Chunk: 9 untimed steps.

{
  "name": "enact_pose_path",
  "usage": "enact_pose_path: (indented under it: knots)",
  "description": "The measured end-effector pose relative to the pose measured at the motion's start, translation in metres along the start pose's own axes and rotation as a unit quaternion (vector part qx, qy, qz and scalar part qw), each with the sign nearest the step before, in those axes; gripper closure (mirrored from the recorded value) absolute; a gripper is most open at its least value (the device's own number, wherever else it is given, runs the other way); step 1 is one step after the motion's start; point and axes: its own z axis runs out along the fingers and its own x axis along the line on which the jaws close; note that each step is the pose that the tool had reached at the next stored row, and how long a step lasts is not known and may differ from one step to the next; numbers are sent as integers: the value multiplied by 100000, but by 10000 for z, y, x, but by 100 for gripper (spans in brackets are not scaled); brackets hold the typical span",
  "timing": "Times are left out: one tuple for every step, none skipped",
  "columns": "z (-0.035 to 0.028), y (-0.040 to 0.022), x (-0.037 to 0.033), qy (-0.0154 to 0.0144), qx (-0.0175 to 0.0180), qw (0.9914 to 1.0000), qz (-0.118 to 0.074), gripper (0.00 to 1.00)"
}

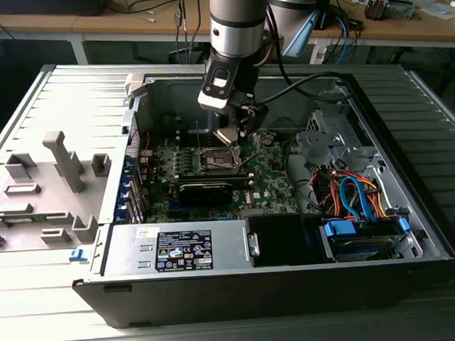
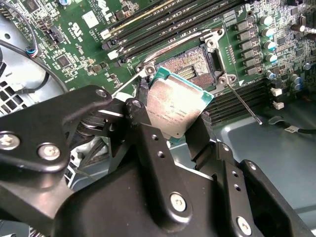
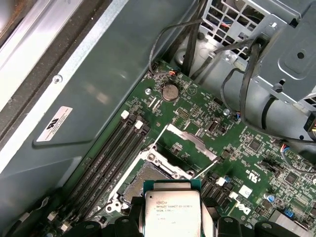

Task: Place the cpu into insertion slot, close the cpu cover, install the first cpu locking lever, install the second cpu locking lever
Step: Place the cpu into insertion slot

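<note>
While the tool grips the cpu by two opposite edges, its fingers are closed only to the chip's width. The cpu is held tilted, metal top facing the second wrist view, just above the insertion slot and not seated in it. In the first wrist view the cpu cover stands swung up off the slot, leaving the slot's dark centre exposed. A thin locking lever juts out, released, beside the slot. The slot lies on the green motherboard, between rows of long black memory slots, inside the open computer case, near the case's rear wall.
</note>
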Motion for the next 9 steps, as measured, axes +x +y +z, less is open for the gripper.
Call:
enact_pose_path:
  knots:
    - [0, 0, 0, -36, 23, 100000, 135, 45]
    - [0, 0, 0, -67, 43, 100000, 271, 45]
    - [0, 0, 0, -104, 66, 99999, 456, 45]
    - [0, 0, 0, -129, 75, 99998, 605, 45]
    - [0, 0, 0, -159, 91, 99997, 784, 45]
    - [1, 0, 0, -174, 102, 99996, 912, 45]
    - [1, 0, 0, -201, 113, 99993, 1181, 45]
    - [1, 0, 0, -220, 118, 99990, 1392, 45]
    - [2, 0, 0, -227, 120, 99988, 1539, 45]
